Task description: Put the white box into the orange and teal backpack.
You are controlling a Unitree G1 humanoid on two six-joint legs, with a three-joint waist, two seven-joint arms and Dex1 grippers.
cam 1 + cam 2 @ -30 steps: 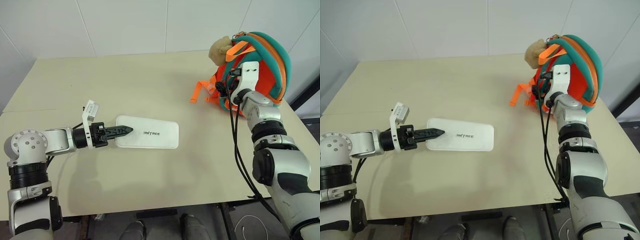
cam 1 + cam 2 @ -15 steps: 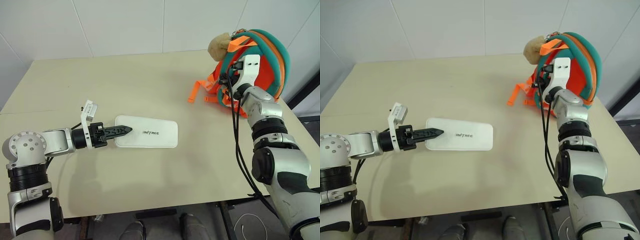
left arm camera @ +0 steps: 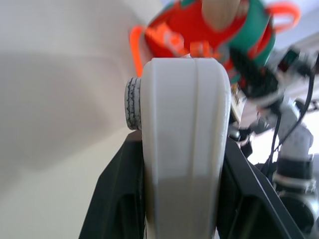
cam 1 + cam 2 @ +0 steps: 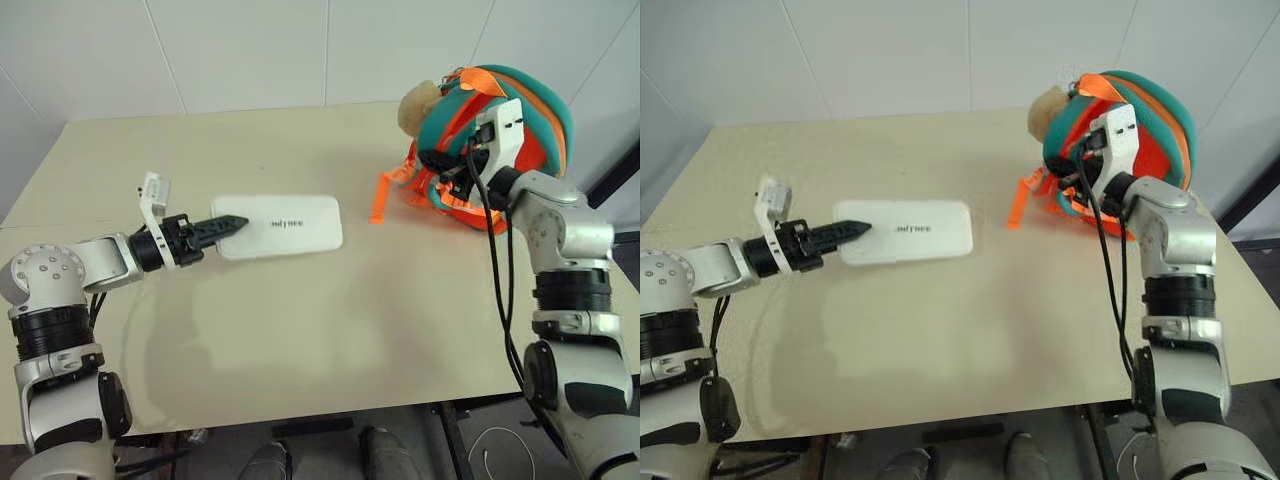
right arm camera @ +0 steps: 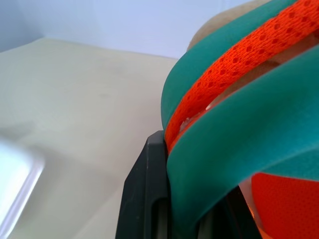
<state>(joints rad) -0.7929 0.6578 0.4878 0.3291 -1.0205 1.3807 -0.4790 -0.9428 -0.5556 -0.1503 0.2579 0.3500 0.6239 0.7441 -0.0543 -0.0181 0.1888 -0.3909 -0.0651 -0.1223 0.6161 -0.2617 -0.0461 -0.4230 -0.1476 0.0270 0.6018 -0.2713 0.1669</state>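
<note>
Your left end effector (image 4: pixel 228 224) is clamped on the near short end of the white box (image 4: pixel 285 225): in the left wrist view the box's edge (image 3: pixel 185 149) stands between the 2 black fingers (image 3: pixel 115 199), which press against both of its faces. From the head views, the box runs away from that end effector toward the middle of the counter (image 4: pixel 320 340), its dark lettering facing up. Whether the far end of the box rests on the counter or is lifted off it, you cannot tell.

Your right end effector (image 4: pixel 440 165) is at the orange and teal backpack (image 4: pixel 520 120), on the side facing the box. In the right wrist view its fingers (image 5: pixel 144 199) are closed on a teal strap (image 5: pixel 224 149), with an orange mesh band (image 5: pixel 239 64) running just beside it. The backpack sits at the far right corner of the counter, leaning toward the box, with the tan plush toy (image 4: pixel 415 108) at its top left and orange webbing (image 4: pixel 382 200) trailing down onto the counter.

The box and the backpack are well apart, with open counter and the loose webbing between them.
</note>
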